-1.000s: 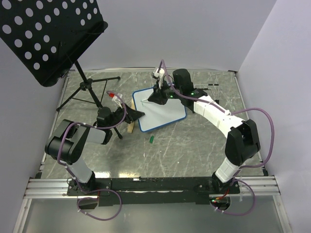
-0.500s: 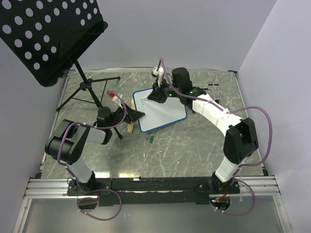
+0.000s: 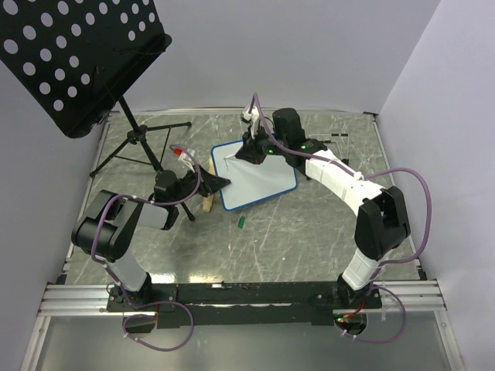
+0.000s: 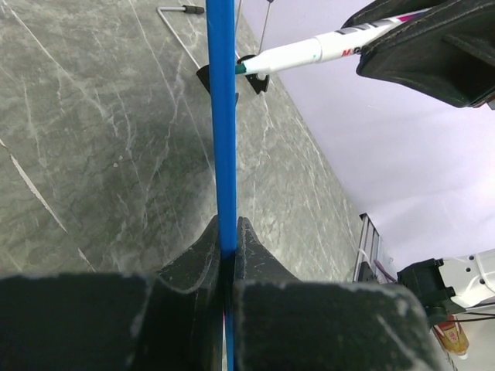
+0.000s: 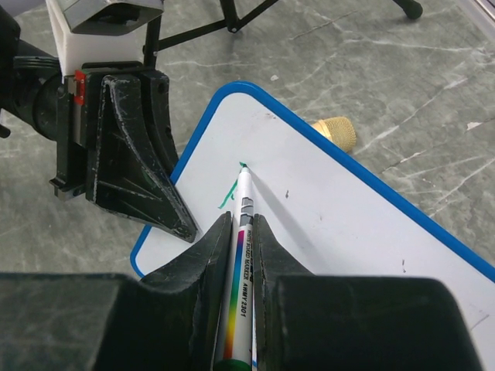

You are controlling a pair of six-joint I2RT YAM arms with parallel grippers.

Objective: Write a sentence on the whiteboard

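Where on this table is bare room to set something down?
Free: the tabletop between the whiteboard and the arm bases, apart from a small green object. Crowded: the whiteboard's left edge, where the left tool and right tool meet.

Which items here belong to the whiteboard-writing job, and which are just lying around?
In use: whiteboard, clamped at its edge by the left gripper; marker in the right gripper; first green stroke on the board.
Lying about: music stand; small green piece near the board; wooden block and brass-coloured knob by the board's edges.
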